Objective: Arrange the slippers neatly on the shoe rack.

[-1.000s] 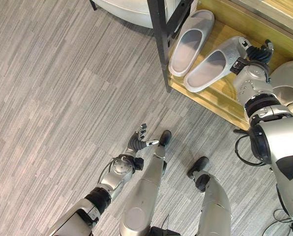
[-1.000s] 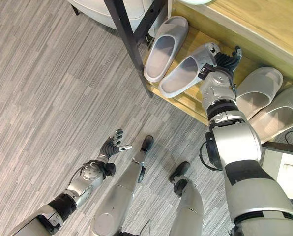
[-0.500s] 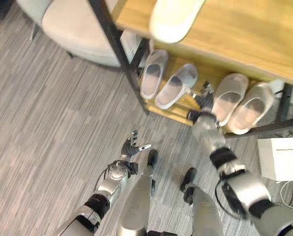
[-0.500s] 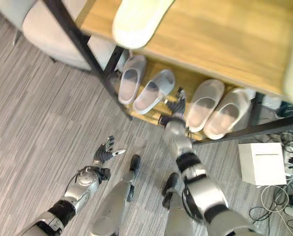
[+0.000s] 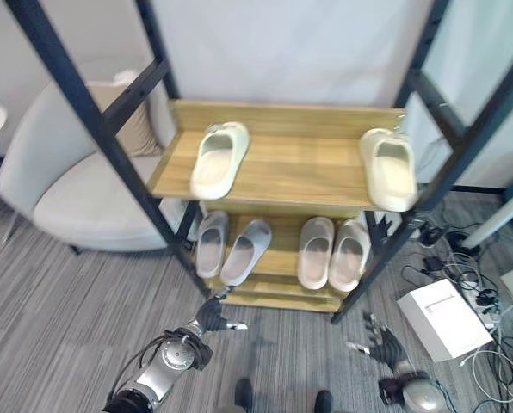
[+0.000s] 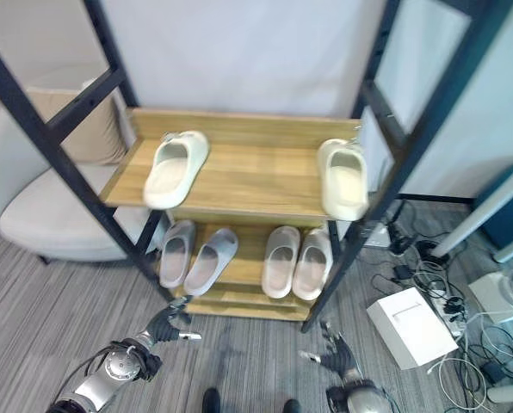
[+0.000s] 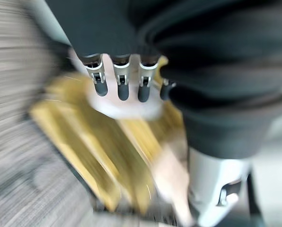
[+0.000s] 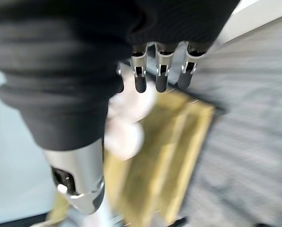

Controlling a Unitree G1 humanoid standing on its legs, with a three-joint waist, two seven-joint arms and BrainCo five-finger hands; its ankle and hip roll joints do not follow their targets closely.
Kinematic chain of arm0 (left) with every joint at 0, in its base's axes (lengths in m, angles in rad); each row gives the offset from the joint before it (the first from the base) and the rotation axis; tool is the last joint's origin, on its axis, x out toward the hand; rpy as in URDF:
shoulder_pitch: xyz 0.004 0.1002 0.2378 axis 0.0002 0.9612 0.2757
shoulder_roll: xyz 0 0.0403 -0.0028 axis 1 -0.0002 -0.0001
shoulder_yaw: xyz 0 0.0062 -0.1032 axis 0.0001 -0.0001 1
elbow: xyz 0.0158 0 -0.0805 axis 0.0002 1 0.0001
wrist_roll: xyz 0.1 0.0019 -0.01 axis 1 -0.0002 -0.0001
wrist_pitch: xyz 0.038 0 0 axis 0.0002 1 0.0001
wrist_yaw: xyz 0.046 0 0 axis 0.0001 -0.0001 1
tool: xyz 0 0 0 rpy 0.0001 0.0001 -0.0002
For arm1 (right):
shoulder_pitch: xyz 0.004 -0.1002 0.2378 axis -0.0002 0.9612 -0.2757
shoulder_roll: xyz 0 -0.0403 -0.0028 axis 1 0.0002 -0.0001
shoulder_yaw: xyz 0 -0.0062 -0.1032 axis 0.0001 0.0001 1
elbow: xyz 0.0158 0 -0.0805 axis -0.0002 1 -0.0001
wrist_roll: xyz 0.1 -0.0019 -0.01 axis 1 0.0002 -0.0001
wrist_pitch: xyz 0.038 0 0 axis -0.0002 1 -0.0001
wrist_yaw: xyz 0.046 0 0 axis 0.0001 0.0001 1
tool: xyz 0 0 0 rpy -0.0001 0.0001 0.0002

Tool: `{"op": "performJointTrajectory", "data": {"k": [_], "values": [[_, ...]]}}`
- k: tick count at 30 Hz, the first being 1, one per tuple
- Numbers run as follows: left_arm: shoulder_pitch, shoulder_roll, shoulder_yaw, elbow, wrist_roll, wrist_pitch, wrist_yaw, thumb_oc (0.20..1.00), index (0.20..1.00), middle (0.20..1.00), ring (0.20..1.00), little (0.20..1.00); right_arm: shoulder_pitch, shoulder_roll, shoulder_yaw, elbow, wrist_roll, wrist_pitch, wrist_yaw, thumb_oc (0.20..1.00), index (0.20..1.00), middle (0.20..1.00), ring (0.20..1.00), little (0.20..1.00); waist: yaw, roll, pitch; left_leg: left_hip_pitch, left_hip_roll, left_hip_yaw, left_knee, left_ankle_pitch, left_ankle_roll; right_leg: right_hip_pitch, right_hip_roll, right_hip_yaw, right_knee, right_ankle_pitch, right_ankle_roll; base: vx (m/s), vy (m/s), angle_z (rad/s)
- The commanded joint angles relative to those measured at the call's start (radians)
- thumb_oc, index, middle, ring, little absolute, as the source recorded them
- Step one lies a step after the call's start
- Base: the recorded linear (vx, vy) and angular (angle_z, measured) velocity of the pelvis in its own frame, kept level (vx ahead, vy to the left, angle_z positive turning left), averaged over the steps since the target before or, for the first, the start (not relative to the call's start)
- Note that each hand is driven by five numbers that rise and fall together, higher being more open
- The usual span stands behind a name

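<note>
On the lower shelf of the shoe rack (image 5: 278, 172) two pairs of slippers lie side by side: a grey pair (image 5: 231, 248) toward the left, its right slipper angled outward, and a cream pair (image 5: 332, 253) toward the right, those two touching each other. On the upper shelf one cream slipper (image 5: 218, 159) lies near the left end and another (image 5: 391, 169) near the right end, well apart. Both hands hang low over the grey floor (image 5: 58, 318) before the rack, the left hand (image 5: 212, 317) and the right hand (image 5: 381, 342), each with fingers spread and grasping nothing. A pale armchair (image 5: 67, 172) stands left of the rack, a white box (image 5: 444, 317) lies on the floor to its right.
</note>
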Motion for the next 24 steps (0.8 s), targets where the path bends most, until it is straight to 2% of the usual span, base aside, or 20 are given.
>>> {"op": "performJointTrajectory", "data": {"k": [1, 4, 5, 6, 7, 8, 9, 11, 12, 13, 15, 17, 18, 19, 20, 22, 24], "values": [[-0.146, 0.0, -0.039, -0.05, 0.09, -0.079, -0.112, 1.0, 1.0, 1.0, 1.0, 1.0, -0.155, 0.011, -0.017, -0.061, -0.011, -0.039, 0.042, 1.0, 1.0, 1.0, 1.0, 1.0, 0.008, -0.01, 0.049, 0.032, 0.062, 0.027, 0.0, -0.041, -0.062, -0.014, -0.069, 0.003, 0.028, -0.013, 0.098, 0.05, -0.022, -0.33], [-0.313, 0.022, -0.143, -0.249, 0.017, -0.096, -0.186, 1.0, 1.0, 1.0, 1.0, 1.0, -0.191, 0.003, -0.024, -0.041, -0.01, -0.033, 0.033, 1.0, 1.0, 1.0, 1.0, 1.0, -0.019, 0.0, 0.042, 0.043, 0.068, 0.049, 0.0, -0.049, -0.064, -0.016, -0.064, 0.024, 0.009, -0.004, 0.101, 0.02, -0.025, -0.33], [-0.315, 0.024, -0.143, -0.251, 0.014, -0.094, -0.188, 1.0, 1.0, 1.0, 1.0, 1.0, -0.192, 0.004, -0.025, -0.041, -0.01, -0.033, 0.033, 1.0, 1.0, 1.0, 1.0, 1.0, -0.017, 0.0, 0.043, 0.043, 0.068, 0.05, 0.0, -0.05, -0.064, -0.016, -0.063, 0.025, 0.009, -0.004, 0.101, 0.02, -0.036, -0.18], [-0.407, 0.032, -0.154, -0.345, -0.148, -0.09, -0.229, 1.0, 1.0, 1.0, 1.0, 1.0, -0.201, -0.002, -0.027, -0.043, -0.006, -0.032, 0.038, 1.0, 1.0, 1.0, 1.0, 1.0, -0.027, 0.004, 0.037, 0.05, 0.073, 0.057, 0.0, -0.051, -0.066, -0.011, -0.062, 0.03, 0.007, -0.006, 0.101, 0.02, -0.024, -0.05], [-0.407, 0.032, -0.154, -0.345, -0.148, -0.09, -0.229, 1.0, 1.0, 1.0, 1.0, 1.0, -0.201, -0.002, -0.027, -0.043, -0.006, -0.032, 0.038, 1.0, 1.0, 1.0, 1.0, 1.0, -0.027, 0.004, 0.038, 0.051, 0.073, 0.057, 0.0, -0.051, -0.066, -0.011, -0.062, 0.03, 0.007, -0.006, 0.101, 0.05, -0.054, 0.0], [-0.446, 0.023, -0.099, -0.41, -0.367, -0.086, -0.224, 1.0, 1.0, 1.0, 1.0, 1.0, -0.185, 0.0, -0.025, -0.057, -0.007, -0.027, 0.047, 1.0, 1.0, 1.0, 1.0, 1.0, -0.031, 0.007, 0.028, 0.057, 0.072, 0.054, 0.0, -0.05, -0.068, 0.0, -0.06, 0.029, 0.005, -0.009, 0.1, 0.03, -0.031, 0.02], [-0.445, 0.024, -0.098, -0.412, -0.368, -0.085, -0.225, 1.0, 1.0, 1.0, 1.0, 1.0, -0.185, -0.001, -0.025, -0.057, -0.007, -0.027, 0.047, 1.0, 1.0, 1.0, 1.0, 1.0, -0.032, 0.007, 0.029, 0.057, 0.072, 0.054, 0.0, -0.05, -0.068, 0.001, -0.06, 0.029, 0.005, -0.009, 0.1, 0.05, -0.049, 0.05], [-0.445, 0.02, 0.063, -0.43, -0.376, -0.113, -0.102, 1.0, 1.0, 1.0, 1.0, 1.0, -0.129, 0.016, -0.036, -0.102, 0.001, -0.028, 0.059, 1.0, 1.0, 1.0, 1.0, 1.0, -0.023, 0.004, 0.018, 0.06, 0.073, 0.046, 0.0, -0.049, -0.071, 0.014, -0.059, 0.016, 0.002, -0.013, 0.097, 0.04, -0.034, 0.06], [-0.443, 0.02, 0.065, -0.432, -0.375, -0.112, -0.101, 1.0, 1.0, 1.0, 1.0, 1.0, -0.128, 0.014, -0.036, -0.104, 0.001, -0.027, 0.059, 1.0, 1.0, 1.0, 1.0, 1.0, -0.025, 0.005, 0.018, 0.061, 0.074, 0.045, 0.0, -0.049, -0.071, 0.015, -0.059, 0.015, 0.002, -0.013, 0.097, 0.04, -0.039, 0.04], [-0.461, -0.019, 0.204, -0.351, -0.26, -0.136, 0.054, 1.0, 1.0, 1.0, 1.0, 1.0, -0.102, 0.037, -0.03, -0.114, 0.005, -0.023, 0.07, 1.0, 1.0, 1.0, 1.0, 1.0, -0.022, 0.001, 0.013, 0.062, 0.073, 0.041, 0.0, -0.049, -0.073, 0.021, -0.058, 0.009, 0.0, -0.016, 0.096, 0.04, -0.032, 0.06], [-0.479, -0.029, 0.27, -0.304, -0.162, -0.134, 0.154, 1.0, 1.0, 1.0, 1.0, 1.0, -0.091, 0.047, -0.022, -0.111, 0.007, -0.024, 0.076, 1.0, 1.0, 1.0, 1.0, 1.0, -0.023, -0.004, 0.01, 0.065, 0.075, 0.043, 0.0, -0.051, -0.075, 0.025, -0.057, 0.008, 0.0, -0.019, 0.095, 0.04, -0.032, 0.04], [-0.544, -0.003, 0.317, -0.23, 0.067, -0.114, 0.292, 1.0, 1.0, 1.0, 1.0, 1.0, -0.095, 0.054, -0.005, -0.098, 0.011, -0.03, 0.081, 1.0, 1.0, 1.0, 1.0, 1.0, -0.028, -0.007, 0.004, 0.067, 0.076, 0.047, 0.0, -0.054, -0.076, 0.026, -0.056, 0.012, 0.0, -0.021, 0.095, 0.02, -0.009, 0.01], [-0.546, -0.004, 0.316, -0.228, 0.07, -0.115, 0.295, 1.0, 1.0, 1.0, 1.0, 1.0, -0.096, 0.055, -0.005, -0.097, 0.011, -0.031, 0.081, 1.0, 1.0, 1.0, 1.0, 1.0, -0.028, -0.007, 0.005, 0.068, 0.076, 0.048, 0.0, -0.054, -0.076, 0.026, -0.056, 0.012, 0.0, -0.021, 0.095, 0.04, -0.001, 0.01], [-0.589, 0.046, 0.33, -0.168, 0.173, -0.091, 0.356, 1.0, 1.0, 1.0, 1.0, 1.0, -0.1, 0.051, 0.007, -0.093, 0.014, -0.035, 0.082, 1.0, 1.0, 1.0, 1.0, 1.0, -0.033, -0.007, 0.0, 0.072, 0.078, 0.056, 0.0, -0.057, -0.076, 0.026, -0.055, 0.018, 0.0, -0.023, 0.096, 0.03, 0.004, 0.0], [-0.602, 0.066, 0.335, -0.154, 0.21, -0.083, 0.384, 1.0, 1.0, 1.0, 1.0, 1.0, -0.1, 0.052, 0.009, -0.092, 0.016, -0.039, 0.083, 1.0, 1.0, 1.0, 1.0, 1.0, -0.033, -0.008, 0.0, 0.074, 0.078, 0.059, 0.0, -0.059, -0.076, 0.027, -0.055, 0.019, 0.0, -0.023, 0.097, 0.05, 0.011, -0.05], [-0.68, 0.161, 0.313, -0.066, 0.388, -0.009, 0.461, 1.0, 1.0, 1.0, 1.0, 1.0, -0.102, 0.042, 0.012, -0.091, 0.024, -0.048, 0.08, 1.0, 1.0, 1.0, 1.0, 1.0, -0.038, -0.008, -0.003, 0.08, 0.076, 0.064, 0.0, -0.066, -0.073, 0.026, -0.055, 0.024, 0.0, -0.022, 0.101, 0.05, 0.017, -0.06], [-0.75, 0.237, 0.271, 0.04, 0.484, 0.04, 0.494, 1.0, 1.0, 1.0, 1.0, 1.0, -0.106, 0.032, 0.02, -0.093, 0.036, -0.058, 0.08, 1.0, 1.0, 1.0, 1.0, 1.0, -0.044, -0.01, -0.002, 0.082, 0.073, 0.072, 0.0, -0.069, -0.07, 0.02, -0.055, 0.033, 0.0, -0.02, 0.105, 0.02, 0.011, 0.0]]}}
